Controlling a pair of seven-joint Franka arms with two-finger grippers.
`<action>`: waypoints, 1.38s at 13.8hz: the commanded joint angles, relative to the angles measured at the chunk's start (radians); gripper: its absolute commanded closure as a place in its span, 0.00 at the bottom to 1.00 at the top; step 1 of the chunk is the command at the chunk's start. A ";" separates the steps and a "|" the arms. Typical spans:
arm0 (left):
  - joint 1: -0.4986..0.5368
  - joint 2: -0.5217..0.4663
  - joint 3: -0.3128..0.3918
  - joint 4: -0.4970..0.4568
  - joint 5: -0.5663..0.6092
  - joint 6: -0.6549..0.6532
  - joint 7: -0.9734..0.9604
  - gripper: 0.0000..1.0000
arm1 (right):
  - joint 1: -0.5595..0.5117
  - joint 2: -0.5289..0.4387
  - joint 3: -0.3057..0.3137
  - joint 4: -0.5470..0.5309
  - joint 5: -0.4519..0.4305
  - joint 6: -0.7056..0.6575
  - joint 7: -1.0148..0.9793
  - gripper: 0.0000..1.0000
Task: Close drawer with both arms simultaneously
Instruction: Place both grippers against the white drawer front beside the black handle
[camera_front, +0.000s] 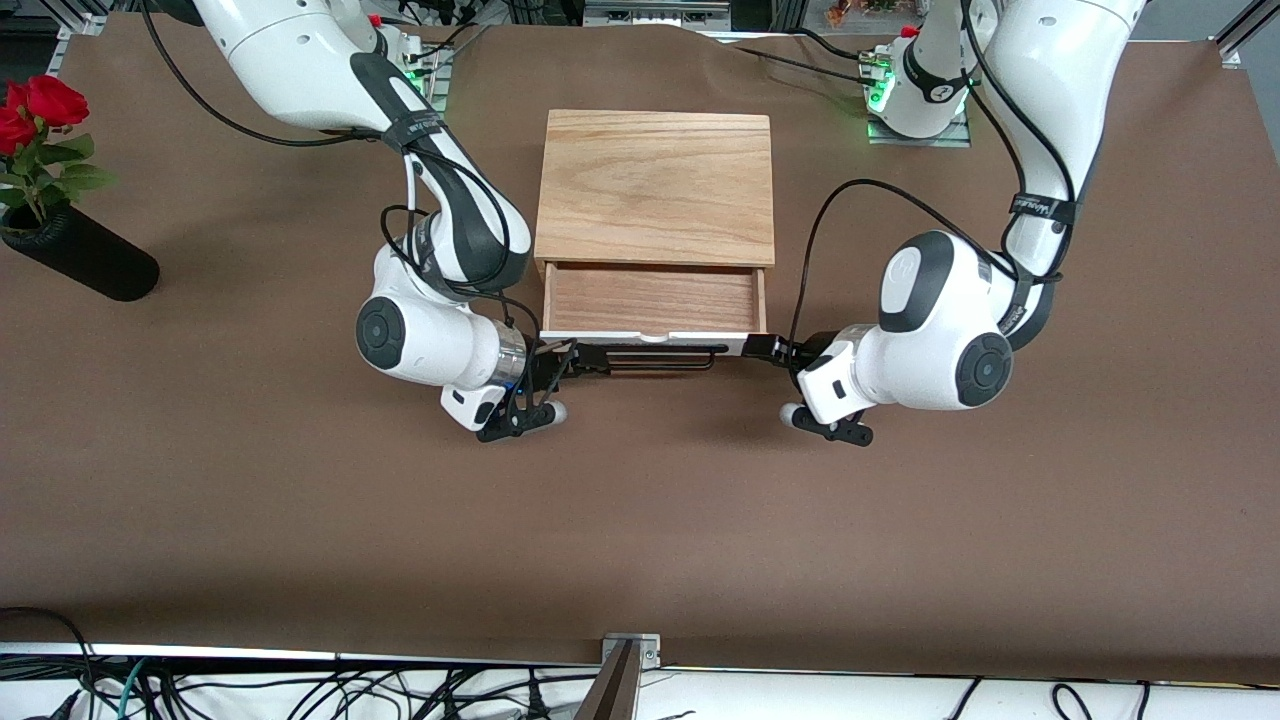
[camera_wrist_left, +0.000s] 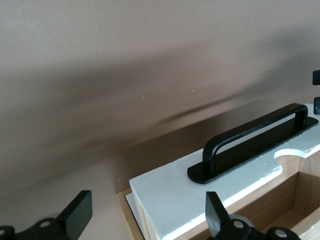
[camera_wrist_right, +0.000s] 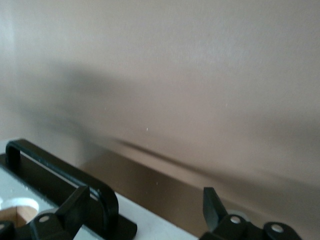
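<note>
I see the drawer (camera_front: 655, 300) pulled out, left gripper (camera_front: 768, 347) and right gripper (camera_front: 572, 357) at its white front's ends.

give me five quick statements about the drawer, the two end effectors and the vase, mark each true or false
1. The drawer is pulled out of the wooden box. True.
2. The drawer holds a red rose. False: its inside is bare wood; the roses sit in the black vase toward the right arm's end of the table.
3. Both end effectors are at the drawer's white front panel. True: the right end effector and the left end effector are at its two ends.
4. The left end effector is shut. False: its fingers are spread, one on each side of the panel's end.
5. The black vase stands upright. False: it is tilted well over.
</note>
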 joint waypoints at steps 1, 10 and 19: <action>0.001 0.028 -0.013 0.026 -0.029 -0.008 0.020 0.00 | -0.008 0.012 0.011 0.052 0.034 -0.091 -0.004 0.00; -0.011 0.054 -0.014 0.028 -0.048 0.041 0.022 0.00 | -0.006 0.016 0.013 0.049 0.052 -0.113 -0.006 0.00; -0.005 0.052 -0.025 0.009 -0.049 -0.017 0.019 0.00 | -0.003 0.030 0.016 0.048 0.055 -0.148 -0.006 0.00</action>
